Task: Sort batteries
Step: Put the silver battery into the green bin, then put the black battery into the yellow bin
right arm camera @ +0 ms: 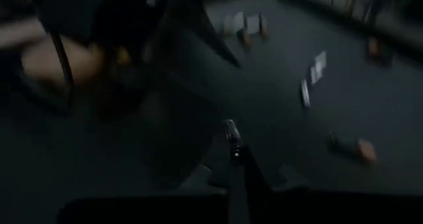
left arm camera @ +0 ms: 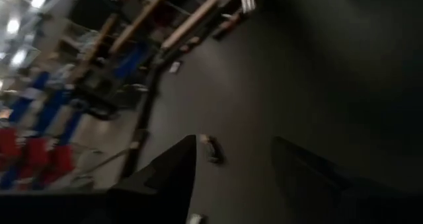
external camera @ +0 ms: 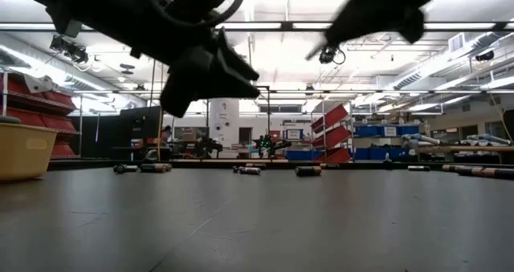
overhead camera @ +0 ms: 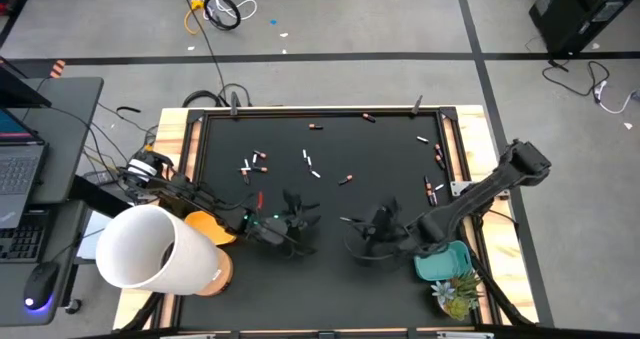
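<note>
Batteries lie scattered on the black mat (overhead camera: 330,99): white ones (overhead camera: 310,161) and dark, copper-ended ones (overhead camera: 345,180). My left gripper (overhead camera: 302,217) hovers open above the mat's near-left part. In its wrist view a battery (left arm camera: 212,149) lies on the mat beyond its spread fingers (left arm camera: 178,174). My right gripper (overhead camera: 352,222) hangs higher at the near middle, shut on a slim silver battery (right arm camera: 231,137). In the low view the left gripper (external camera: 210,73) is low and the right one (external camera: 377,15) is near the top. My right gripper pinches one end of the slim battery (right arm camera: 234,152) between its two fingertips. The rest of the battery sticks out past the tips, along the line of the fingers. The fingers slant down toward the mat, and the battery is lifted clear of it.
A yellow-orange bin (overhead camera: 212,226) stands at the near left beside a large white cylinder (overhead camera: 155,249). A teal container (overhead camera: 440,264) with a small plant (overhead camera: 455,297) stands at the near right. Wooden rails (overhead camera: 470,149) frame the mat.
</note>
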Available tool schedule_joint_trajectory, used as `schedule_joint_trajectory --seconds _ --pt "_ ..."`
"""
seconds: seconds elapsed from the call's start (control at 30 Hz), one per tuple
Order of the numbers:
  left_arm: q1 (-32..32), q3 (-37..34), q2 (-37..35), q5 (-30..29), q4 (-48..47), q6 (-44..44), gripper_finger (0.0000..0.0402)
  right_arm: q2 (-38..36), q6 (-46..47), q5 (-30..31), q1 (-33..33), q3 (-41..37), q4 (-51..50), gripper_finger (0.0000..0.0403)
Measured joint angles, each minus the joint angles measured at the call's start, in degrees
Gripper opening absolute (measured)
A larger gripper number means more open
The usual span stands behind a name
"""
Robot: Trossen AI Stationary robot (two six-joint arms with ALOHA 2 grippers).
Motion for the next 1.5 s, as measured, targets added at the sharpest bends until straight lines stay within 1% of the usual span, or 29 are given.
schedule_joint_trajectory --seconds 0.1,0.17,0.23,0.4,0.6,0.67,0.77,0.83,0.9,1.07,1.13,1.2,1.27,1.37,1.5 --pt "0.0 0.0 0.0 3.8 -0.9 -3.1 0.0197 -0.6 7.5 -10.2 0.7 5.8 -17.6 0.0012" --pt "0.0 0.0 0.0 6.5 -1.0 -4.6 0.0193 -0.3 8.4 -17.8 1.7 9.0 -26.4 0.0012" --pt "0.2 0.0 0.0 8.6 -1.2 -6.0 0.0191 -0.2 9.5 -25.1 2.4 11.3 -33.2 0.0012" --pt "0.9 0.7 0.0 13.3 -5.9 -9.5 0.0187 -2.1 18.0 -37.5 3.8 14.7 -43.7 0.0012" --pt "1.2 1.0 0.0 13.7 -6.3 -11.2 0.0179 -3.2 31.8 -51.6 5.8 14.7 -54.5 0.0012" --pt "1.4 1.0 0.0 14.2 -6.5 -12.5 0.0176 -3.2 34.3 -53.6 6.8 13.7 -55.3 0.0012" --pt "2.3 1.0 0.0 16.7 -7.1 -13.7 0.0172 -3.2 35.7 -54.9 8.0 10.6 -54.2 0.0020" --pt "3.2 1.0 0.0 18.2 -7.1 -14.4 0.0172 -3.2 36.3 -54.4 8.7 8.0 -53.5 0.0030" --pt "4.0 1.0 0.0 18.4 -6.9 -14.7 0.0172 -3.2 37.3 -53.5 9.3 4.9 -52.8 0.0042" --pt "6.4 1.0 0.0 18.4 -7.6 -15.1 0.0168 -3.1 37.1 -55.2 9.6 -0.7 -44.2 0.0085" --pt "7.5 1.0 0.0 18.4 -8.4 -14.0 0.0158 -3.1 36.0 -55.8 9.3 -2.8 -39.5 0.0103" --pt "8.9 1.0 0.0 19.2 -8.3 -13.5 0.0143 -3.1 34.1 -58.0 8.5 -4.5 -36.7 0.0118" --pt "10.8 0.8 0.0 20.6 -7.7 -12.9 0.0124 -3.1 33.2 -59.4 7.8 -5.3 -36.7 0.0130" --pt "13.5 0.8 0.0 23.6 -7.2 -12.8 0.0099 -3.1 31.4 -59.4 6.6 -6.7 -36.1 0.0141" --pt "15.5 0.8 0.0 24.5 -6.0 -13.9 0.0084 -3.3 27.3 -60.0 4.6 -6.5 -37.2 0.0146"
